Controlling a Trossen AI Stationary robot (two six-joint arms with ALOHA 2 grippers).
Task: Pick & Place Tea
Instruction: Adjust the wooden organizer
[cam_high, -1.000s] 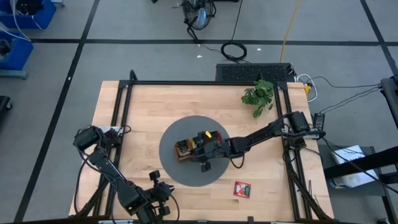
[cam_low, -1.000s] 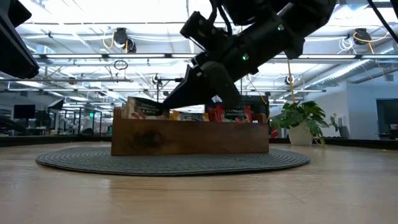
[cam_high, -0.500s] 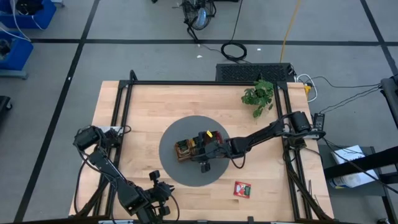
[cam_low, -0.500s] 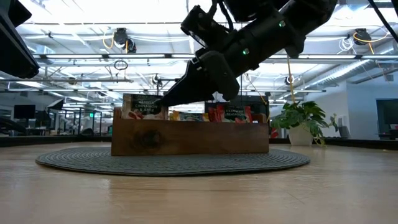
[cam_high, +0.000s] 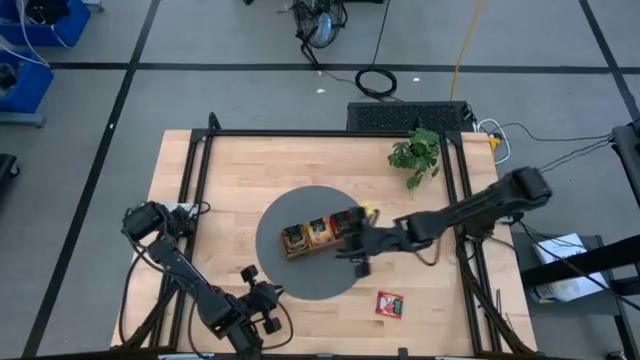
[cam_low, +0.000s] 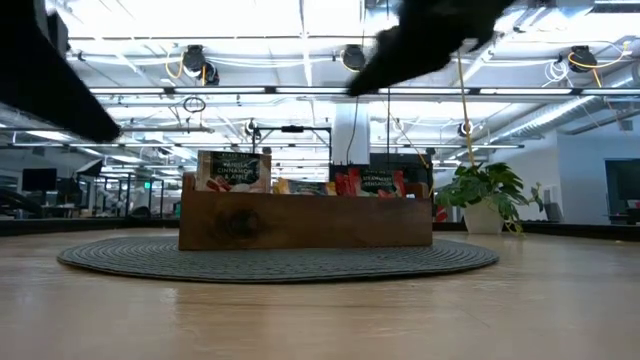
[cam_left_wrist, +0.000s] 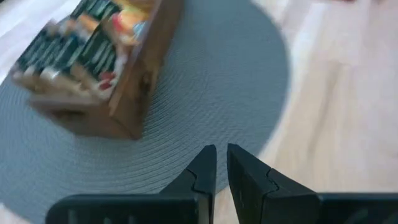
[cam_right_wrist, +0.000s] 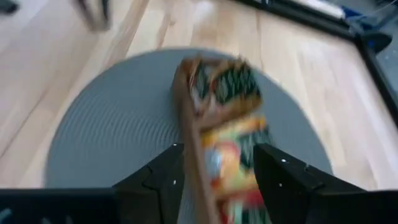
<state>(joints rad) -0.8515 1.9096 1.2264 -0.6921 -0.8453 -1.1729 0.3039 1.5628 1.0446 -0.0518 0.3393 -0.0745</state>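
A brown wooden tray stands on a round grey mat at the table's middle. Tea sachets stand upright in its compartments. One red sachet lies flat on the bare wood near the table's front right. My right gripper hovers open above the tray's right end, holding nothing; the tray's wall shows below, between its fingers. My left gripper is shut and empty, low over the mat's near edge, pointing toward the tray.
A small potted plant stands at the far right of the table. A black frame rail borders the wood. Bare wood lies left of the mat and along the near edge.
My right gripper has let go of a sachet in the tray's left compartment, then risen and drawn back toward the table's right edge. The sachet, tilted under the fingers a second ago, now stands upright in the tray.
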